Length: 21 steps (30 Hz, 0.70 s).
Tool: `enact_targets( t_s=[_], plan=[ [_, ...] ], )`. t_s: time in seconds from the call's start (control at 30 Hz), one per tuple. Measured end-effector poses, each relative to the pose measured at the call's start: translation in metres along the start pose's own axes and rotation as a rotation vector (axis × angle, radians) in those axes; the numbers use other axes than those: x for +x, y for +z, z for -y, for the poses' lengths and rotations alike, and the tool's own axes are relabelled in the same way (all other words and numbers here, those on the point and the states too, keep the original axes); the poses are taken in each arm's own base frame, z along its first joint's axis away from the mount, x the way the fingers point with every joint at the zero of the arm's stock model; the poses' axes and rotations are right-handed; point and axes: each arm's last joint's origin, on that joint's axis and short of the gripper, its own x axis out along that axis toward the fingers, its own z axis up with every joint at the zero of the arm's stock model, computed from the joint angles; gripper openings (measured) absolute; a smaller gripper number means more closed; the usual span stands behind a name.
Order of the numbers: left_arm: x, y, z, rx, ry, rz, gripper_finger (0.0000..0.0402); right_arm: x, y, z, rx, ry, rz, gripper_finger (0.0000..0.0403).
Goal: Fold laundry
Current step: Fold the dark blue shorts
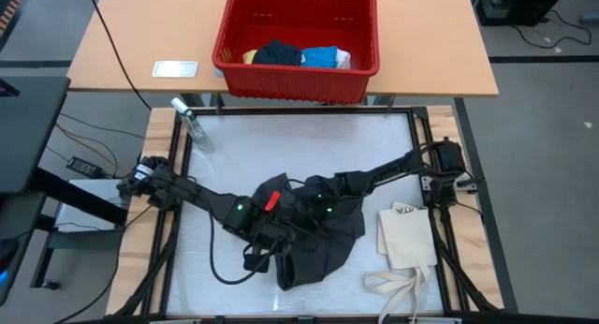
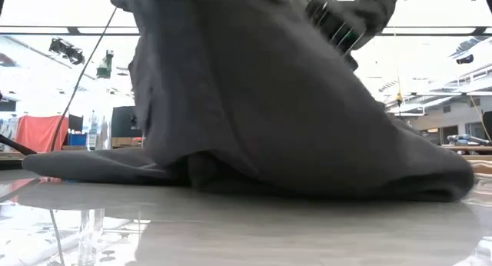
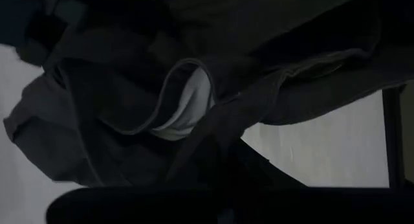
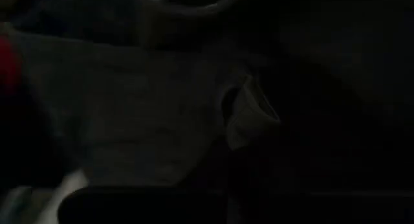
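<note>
1. Cargo shorts (image 1: 314,235), dark grey, sat bunched mid-counter (image 1: 281,141), partly lifted; in low view the cloth (image 2: 284,104) rose like a tent w/ hem on the surface.
2. Red basket (image 1: 298,29) on the wooden table behind held navy, blue, yellow & white pieces (image 1: 298,55).
3. Cream tote bag (image 1: 407,235) lay flat just right of the shorts, straps trailing to the near edge.
4. Left claw (image 1: 267,242) was closed, buried in the shorts' left side.
5. Right claw (image 1: 318,204) was closed, at the shorts' top edge; the cloth hid what it pinched.
6. Clear bottle (image 1: 192,125) stood at the far-left corner.
</note>
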Motion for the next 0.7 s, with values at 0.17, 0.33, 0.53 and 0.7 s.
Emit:
enact_targets(
  t_s=[0.17,0.33,0.53,0.7],
  plan=[
    [-0.002,0.008,0.004,0.098,-0.022,0.086,0.0018,-0.029,0.01,-0.04,-0.084,0.017,-0.067,0.0011],
    [-0.018,0.02,0.005,0.308,-0.035,0.216,0.0018,-0.065,0.03,-0.074,-0.332,-0.173,0.02,0.0011],
    [-0.023,0.023,-0.001,0.568,0.042,0.231,0.0018,-0.093,0.047,-0.082,-0.634,-0.296,0.119,0.0013],
    [-0.023,0.024,-0.005,0.836,0.175,0.21,0.0018,-0.095,0.047,-0.074,-0.693,-0.259,0.105,0.0015]
  ],
)
